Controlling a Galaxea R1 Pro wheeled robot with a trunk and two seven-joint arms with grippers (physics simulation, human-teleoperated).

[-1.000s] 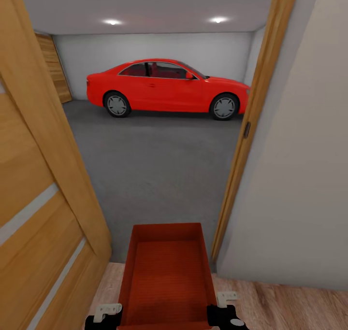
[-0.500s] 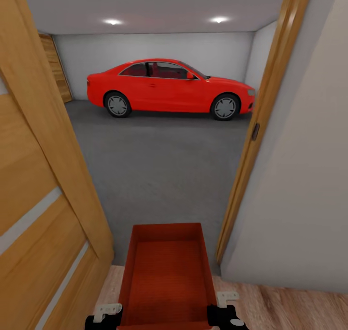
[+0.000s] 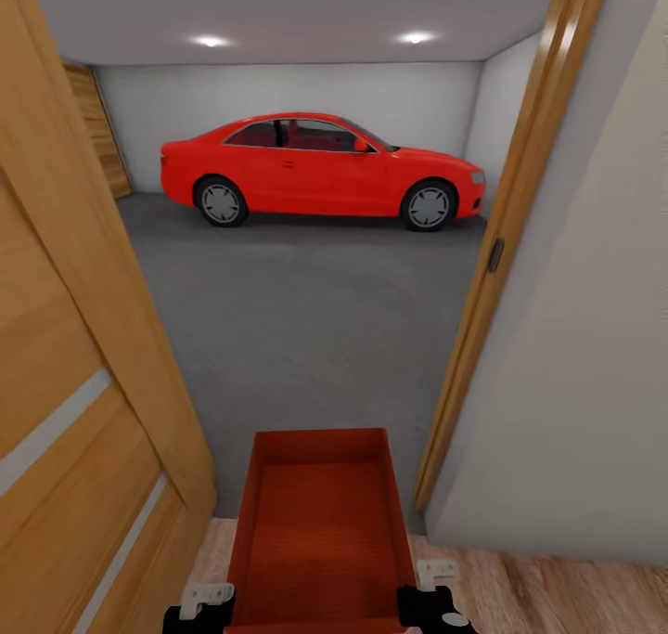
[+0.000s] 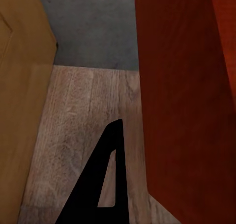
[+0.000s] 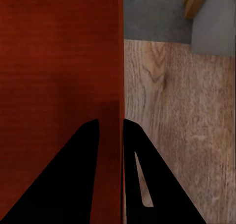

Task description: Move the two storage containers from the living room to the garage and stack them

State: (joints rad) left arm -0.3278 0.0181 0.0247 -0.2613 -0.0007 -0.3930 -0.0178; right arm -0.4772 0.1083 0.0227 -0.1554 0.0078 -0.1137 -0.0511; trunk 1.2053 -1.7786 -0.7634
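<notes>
Pale grey-walled garage [image 3: 297, 96] seen through an open doorway, two round ceiling lights on. Dark grey rough concrete floor [image 3: 306, 328] runs from the threshold to the far wall, well ahead of both grippers. Glossy red coupe car [image 3: 320, 165] parked side-on at the far wall, well apart from everything held. Light wood door [image 3: 65, 374] stands open on the left arm's side; light wood door frame [image 3: 501, 244] and a cream wall [image 3: 584, 355] on the right arm's side. Light wood-plank floor [image 5: 172, 116] lies under both grippers, ending at the concrete just ahead of the fingertips.

Orange-red rectangular open-top storage container [image 3: 320, 527] with ribbed bottom sits between the two grippers, held off the floor, its far end over the threshold. The second container is out of frame.

Right gripper [image 5: 109, 128]: two black fingers nearly closed, one on each side of the container's thin side wall, pinching it. Left gripper [image 3: 209, 601]: in the left wrist view one black finger [image 4: 101, 184] shows just beside the container's outer wall; the other finger is hidden, so how far it is open and whether it grips cannot be told.
</notes>
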